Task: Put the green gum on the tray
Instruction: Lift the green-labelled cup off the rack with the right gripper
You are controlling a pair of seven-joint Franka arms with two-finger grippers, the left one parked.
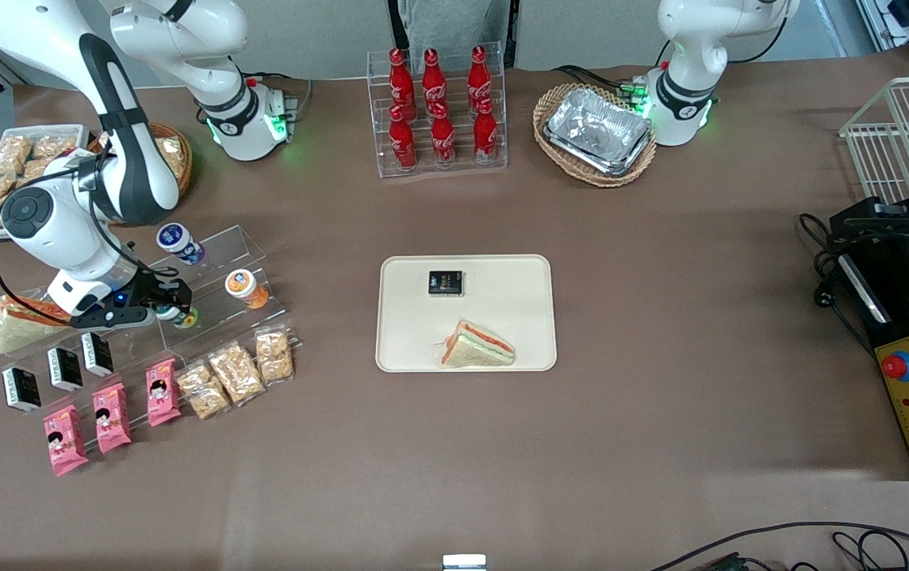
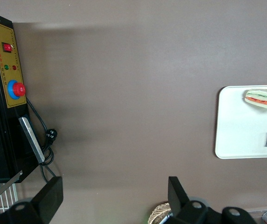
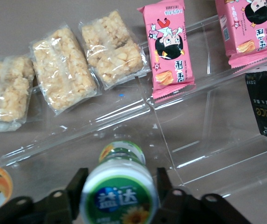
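green gum [image 3: 119, 198] | gripper [image 1: 173, 311] still open, closing on its sides below the lid, I judge | light, rigid, slick plastic | tray [image 1: 502, 317] at 3 o'clock

Even, bright overhead light is seen throughout. Soft shadows are cast on the table [image 1: 661, 333], with a pale sheen nearest the front camera. Glare is caught by the clear shelf [image 3: 208, 116]; the green gum [image 3: 119, 196] is slightly blurred.
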